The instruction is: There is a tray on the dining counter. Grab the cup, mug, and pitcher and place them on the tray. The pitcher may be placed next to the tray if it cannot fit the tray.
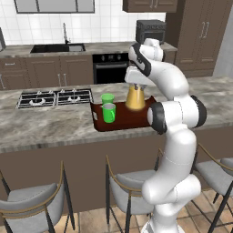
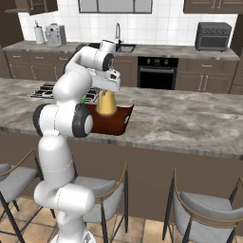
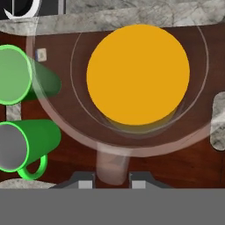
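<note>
Reddish-brown tray (image 1: 122,119): you see it lying on the counter (image 1: 50,125), near the front edge and just right of the gas hob (image 1: 54,97); all three vessels stand on it.
Pitcher (image 1: 135,98): clear glass with an amber lower body, upright at the tray's right end toward its back rim. From the hand view you look straight down into it (image 3: 138,74), the amber disc inside the round glass wall and the handle pointing toward the fingertips.
Cup (image 1: 107,98): green tumbler at the tray's left end, back corner, well left of the pitcher. In the hand view it (image 3: 17,74) is the upper of the two green vessels at the left edge.
Mug (image 1: 109,113): bright green, just in front of the cup at the tray's left end, close to the front rim. The hand view shows its loop handle (image 3: 26,145).
End effector (image 3: 112,183): you find it directly above the pitcher, pointing down. Its two fingertips (image 3: 85,183) stand apart on either side of the pitcher's handle; you cannot tell whether the pads touch the glass.
Arm (image 1: 175,118): bends up from the base and reaches over the counter's front edge to the tray.
</note>
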{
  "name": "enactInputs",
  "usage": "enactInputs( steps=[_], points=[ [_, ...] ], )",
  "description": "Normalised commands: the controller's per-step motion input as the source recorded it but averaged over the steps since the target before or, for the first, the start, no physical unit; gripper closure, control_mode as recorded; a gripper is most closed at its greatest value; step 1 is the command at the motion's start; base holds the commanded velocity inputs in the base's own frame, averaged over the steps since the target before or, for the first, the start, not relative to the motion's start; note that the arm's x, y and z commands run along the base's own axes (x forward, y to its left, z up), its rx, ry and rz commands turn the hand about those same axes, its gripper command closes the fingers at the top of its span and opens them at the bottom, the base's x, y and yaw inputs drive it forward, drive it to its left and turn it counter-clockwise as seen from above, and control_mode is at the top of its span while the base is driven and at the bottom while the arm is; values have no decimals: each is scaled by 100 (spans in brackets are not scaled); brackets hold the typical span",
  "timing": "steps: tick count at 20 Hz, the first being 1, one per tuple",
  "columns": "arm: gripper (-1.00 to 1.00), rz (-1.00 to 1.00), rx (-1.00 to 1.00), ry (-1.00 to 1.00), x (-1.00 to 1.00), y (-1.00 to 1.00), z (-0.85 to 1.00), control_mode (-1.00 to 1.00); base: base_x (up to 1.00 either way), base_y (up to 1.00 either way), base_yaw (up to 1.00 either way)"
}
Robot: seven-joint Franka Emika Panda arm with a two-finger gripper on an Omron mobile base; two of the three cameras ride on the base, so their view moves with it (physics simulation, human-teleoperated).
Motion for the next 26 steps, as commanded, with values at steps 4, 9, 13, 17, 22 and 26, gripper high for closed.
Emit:
enactInputs(
  steps=[4,9,13,17,22,26],
  points=[
    [100,0,0,1,0,0,0,-100,0,0,0],
    [100,0,0,0,0,0,0,-100,0,0,0],
    [-100,0,0,0,0,0,0,-100,0,0,0],
    [-100,0,0,0,0,0,0,-100,0,0,0],
    [-100,0,0,0,0,0,0,-100,0,0,0],
    [-100,0,0,0,0,0,0,-100,0,0,0]
  ],
)
